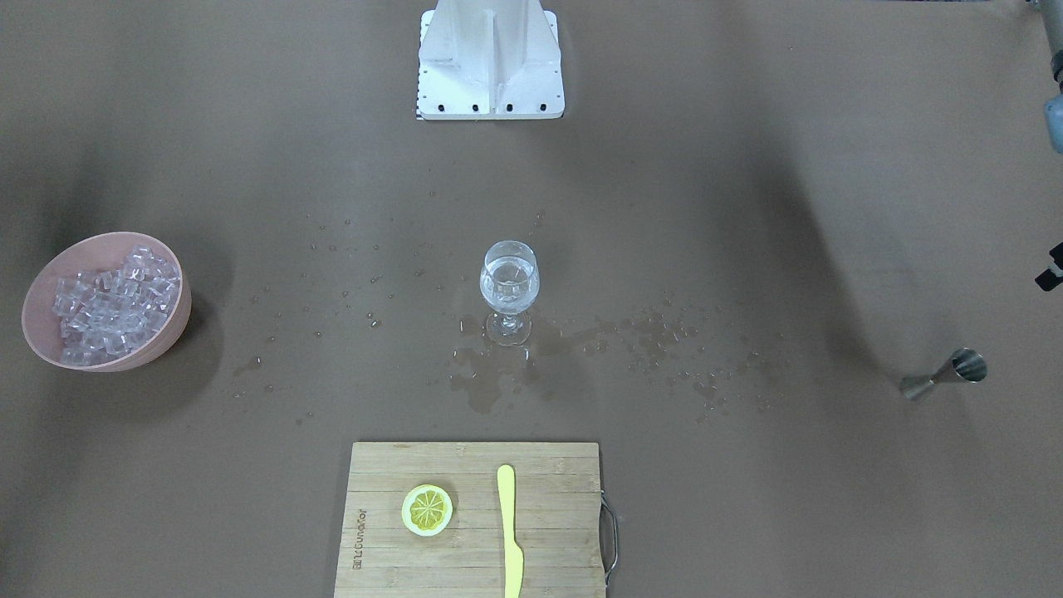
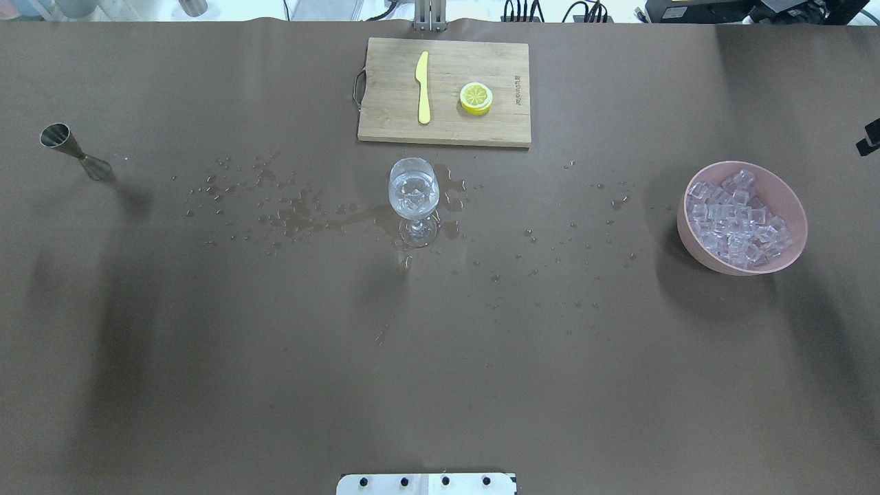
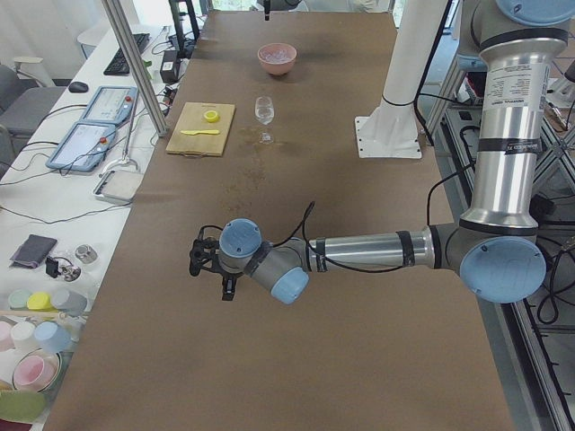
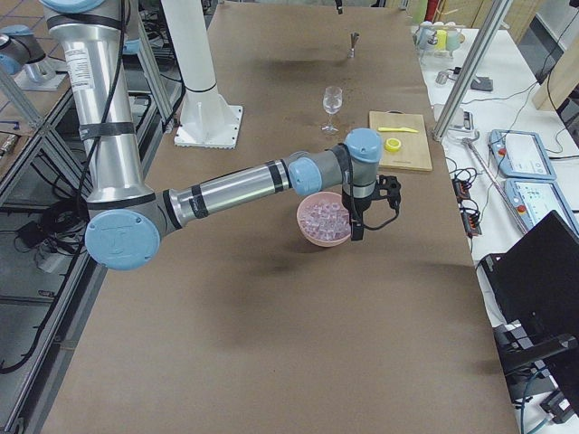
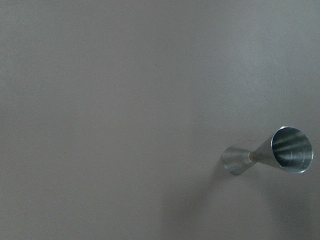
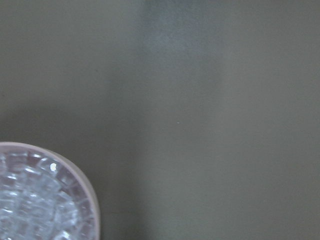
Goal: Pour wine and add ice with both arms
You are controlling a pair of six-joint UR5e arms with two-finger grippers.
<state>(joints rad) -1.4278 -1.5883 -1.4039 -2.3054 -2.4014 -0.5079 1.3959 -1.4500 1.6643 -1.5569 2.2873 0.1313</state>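
Observation:
A stemmed glass (image 1: 509, 286) stands mid-table and holds clear wine (image 2: 413, 191), with glints in it like ice cubes. A pink bowl (image 2: 790, 199) on my right side is heaped with ice (image 2: 735, 220). A steel jigger (image 2: 72, 148) stands upright far on my left side. My left gripper (image 3: 205, 265) hovers high above the table near the jigger (image 5: 270, 156). My right gripper (image 4: 387, 194) hovers beside the bowl (image 6: 82, 182), past its rim. Neither wrist view shows fingers, but both grippers are open.
Spilled drops and a small puddle (image 1: 486, 378) lie around the glass. A wooden cutting board (image 1: 390, 498) with a lemon slice (image 1: 427, 509) and a yellow knife (image 1: 509, 531) lies beyond the glass. The white mounting base (image 1: 490, 62) is on the robot's side.

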